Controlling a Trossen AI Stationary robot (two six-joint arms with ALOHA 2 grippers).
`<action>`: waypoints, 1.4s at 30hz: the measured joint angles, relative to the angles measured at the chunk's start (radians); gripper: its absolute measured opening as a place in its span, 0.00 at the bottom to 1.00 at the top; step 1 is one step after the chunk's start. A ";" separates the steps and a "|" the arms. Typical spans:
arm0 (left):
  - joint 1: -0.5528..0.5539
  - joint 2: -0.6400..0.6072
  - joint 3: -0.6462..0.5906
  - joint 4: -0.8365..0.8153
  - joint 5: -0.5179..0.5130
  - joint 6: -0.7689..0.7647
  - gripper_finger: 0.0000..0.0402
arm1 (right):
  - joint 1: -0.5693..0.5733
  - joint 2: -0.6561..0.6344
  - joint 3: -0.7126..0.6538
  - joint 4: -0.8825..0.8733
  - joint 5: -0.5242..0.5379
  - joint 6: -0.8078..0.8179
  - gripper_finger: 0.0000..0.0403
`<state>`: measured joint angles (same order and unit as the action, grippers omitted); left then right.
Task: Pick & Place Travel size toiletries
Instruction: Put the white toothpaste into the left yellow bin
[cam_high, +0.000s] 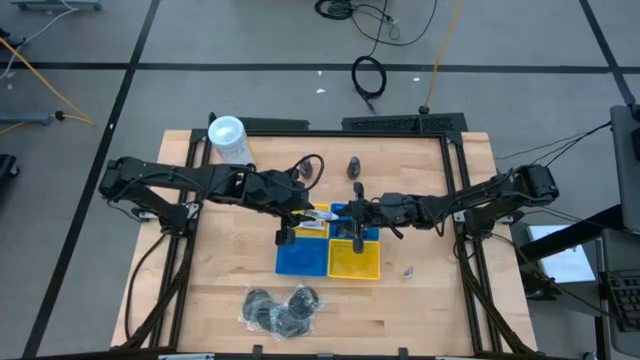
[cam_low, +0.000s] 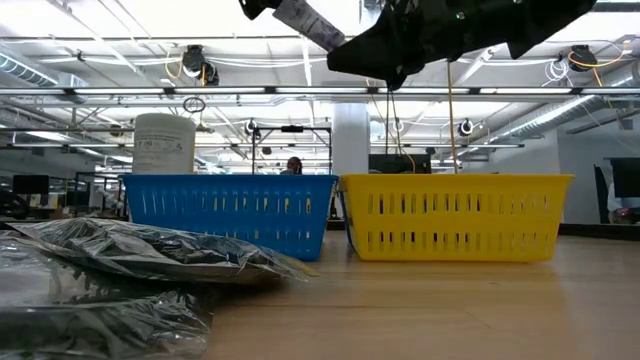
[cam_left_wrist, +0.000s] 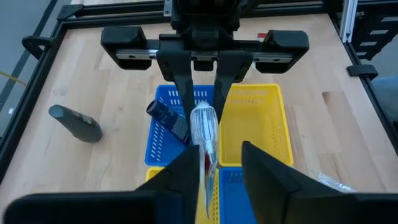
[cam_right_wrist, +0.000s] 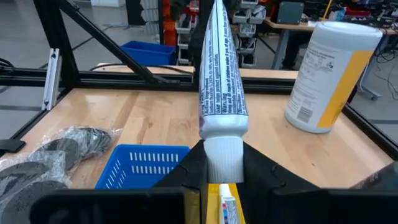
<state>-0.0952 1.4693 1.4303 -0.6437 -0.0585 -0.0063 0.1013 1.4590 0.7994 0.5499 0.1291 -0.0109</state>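
Note:
A white printed tube hangs in the air between my two grippers, above the blue basket and the yellow basket. My right gripper is shut on its cap end. My left gripper is open. The tube's flat end reaches in between its fingers, close to one of them; whether it touches, I cannot tell. A dark mini bottle lies in the blue basket. A dark cone bottle stands on the table beyond the baskets. Wrapped dark discs lie near the front edge. My right gripper pinches the tube by its white cap between its two fingers, coming level from the table's right side, along the tube's length. The tube is lifted clear of the baskets and runs from the cap toward my left gripper, flat end somewhat higher in the low view.
The big white canister stands at the table's far left. A black cable loop lies beside my left arm. A small sachet lies right of the yellow basket. A black frame borders the table. Bare wood shows left of the baskets.

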 joint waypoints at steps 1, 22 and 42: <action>0.000 0.000 0.000 0.002 -0.003 0.000 0.32 | -0.001 0.000 0.000 -0.008 0.000 0.001 0.11; 0.000 0.000 0.000 0.070 -0.126 -0.055 0.44 | -0.154 0.000 0.000 -0.212 -0.032 0.142 0.11; 0.000 0.000 0.000 0.071 -0.127 -0.053 0.44 | -0.171 0.272 0.145 -0.173 -0.184 0.158 0.11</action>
<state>-0.0952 1.4693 1.4303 -0.5728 -0.1850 -0.0593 -0.0700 1.7313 0.9440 0.3767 -0.0547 0.1471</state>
